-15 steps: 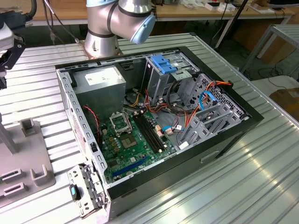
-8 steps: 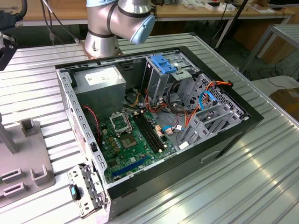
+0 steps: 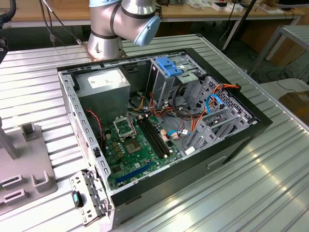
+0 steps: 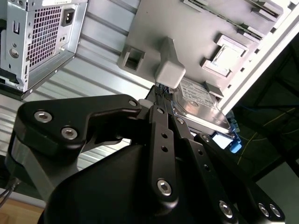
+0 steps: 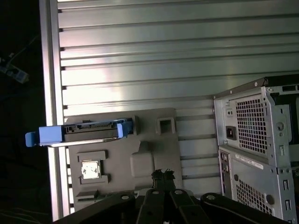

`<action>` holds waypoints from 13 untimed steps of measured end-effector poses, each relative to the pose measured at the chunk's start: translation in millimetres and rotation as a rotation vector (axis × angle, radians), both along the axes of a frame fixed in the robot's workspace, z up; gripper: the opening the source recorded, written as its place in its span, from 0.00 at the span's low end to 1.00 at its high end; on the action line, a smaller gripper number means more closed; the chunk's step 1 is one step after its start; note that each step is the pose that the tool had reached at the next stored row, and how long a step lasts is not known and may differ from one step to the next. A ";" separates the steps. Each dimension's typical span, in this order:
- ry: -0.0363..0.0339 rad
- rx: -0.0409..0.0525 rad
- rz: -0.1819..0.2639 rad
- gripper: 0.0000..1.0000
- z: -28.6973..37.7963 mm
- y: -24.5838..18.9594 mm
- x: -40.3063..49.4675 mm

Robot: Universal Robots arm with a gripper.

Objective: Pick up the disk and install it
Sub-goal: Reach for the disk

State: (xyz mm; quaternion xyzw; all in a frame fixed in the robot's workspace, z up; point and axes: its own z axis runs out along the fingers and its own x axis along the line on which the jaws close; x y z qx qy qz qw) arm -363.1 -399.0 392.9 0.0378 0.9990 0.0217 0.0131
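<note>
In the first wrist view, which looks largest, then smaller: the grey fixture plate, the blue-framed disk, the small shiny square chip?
Largest first:
1. flat grey plastic fixture plate
2. silver-grey metal disk with its blue frame
3. small shiny square chip in the plate's recess
All at similar distance, so the order holds.

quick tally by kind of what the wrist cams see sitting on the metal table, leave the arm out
disk: 1
computer case: 1
grey plate: 1
small silver square part in a pocket of the plate: 1
memory stick: 1
total: 5
</note>
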 end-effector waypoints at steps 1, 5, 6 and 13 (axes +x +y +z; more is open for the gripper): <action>0.0000 0.0000 0.000 0.11 0.0 0.0 -1.5; -0.0001 0.0000 0.000 0.11 0.0 0.0 -8.0; -0.0001 0.0000 0.000 0.11 0.0 0.0 -10.4; 0.0000 0.0000 0.000 0.11 0.0 0.0 -35.6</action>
